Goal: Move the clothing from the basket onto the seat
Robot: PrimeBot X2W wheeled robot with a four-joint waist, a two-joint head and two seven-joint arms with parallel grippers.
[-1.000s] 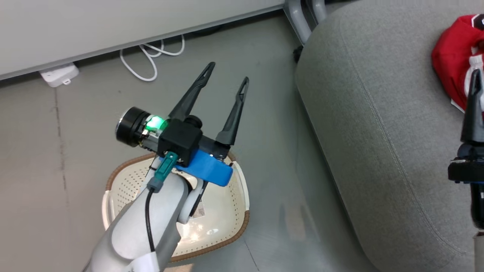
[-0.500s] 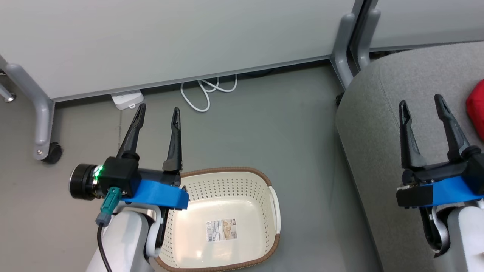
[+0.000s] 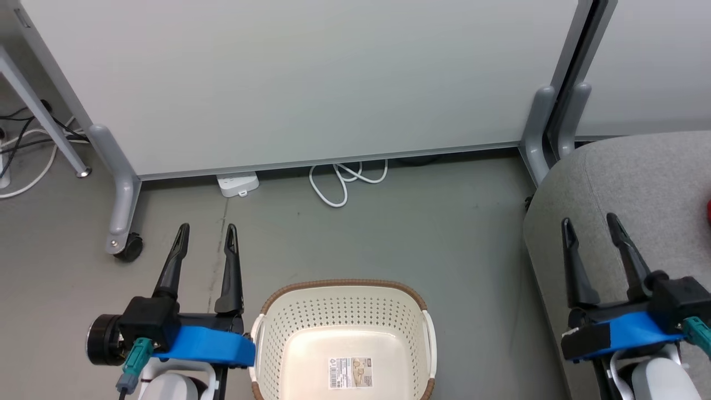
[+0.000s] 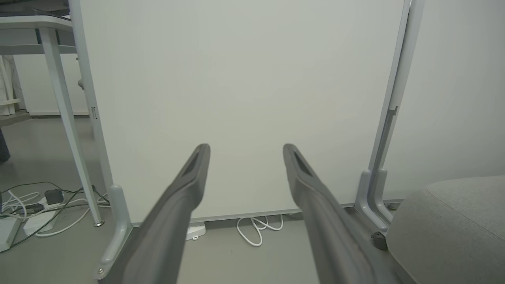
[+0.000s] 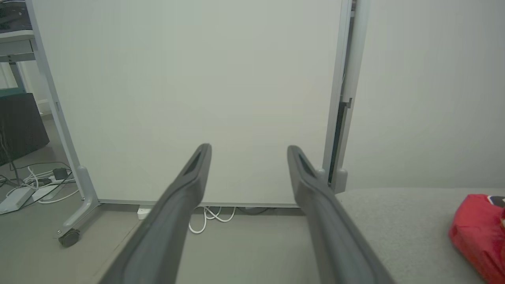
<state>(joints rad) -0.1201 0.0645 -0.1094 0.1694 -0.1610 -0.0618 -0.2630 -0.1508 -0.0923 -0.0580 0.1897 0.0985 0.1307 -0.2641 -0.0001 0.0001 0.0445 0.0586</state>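
The cream perforated basket [image 3: 344, 284] stands on the floor at the bottom centre, with just a barcode sticker [image 3: 350, 372] showing inside. A bright red piece of clothing [image 5: 479, 232] lies on the grey seat [image 5: 394, 221] in the right wrist view; its edge [image 3: 709, 211] shows at the far right of the head view. My left gripper [image 3: 207, 229] hovers open just left of the basket. My right gripper [image 3: 589, 220] is open over the seat [image 3: 639, 178], left of the clothing. In the wrist views, both the left gripper [image 4: 245, 146] and the right gripper [image 5: 248, 147] hold nothing.
A white partition panel [image 3: 311, 78] on grey wheeled feet stands behind the basket, one caster [image 3: 129, 247] at the left. A white power strip [image 3: 238, 184] and a coiled cable [image 3: 344, 183] lie at its base. More cables [image 4: 35, 205] run along the floor at the far left.
The head camera has swung, so the whole picture shifted. My left gripper was over the basket and is now beside it. My right gripper has drawn away from the red clothing.
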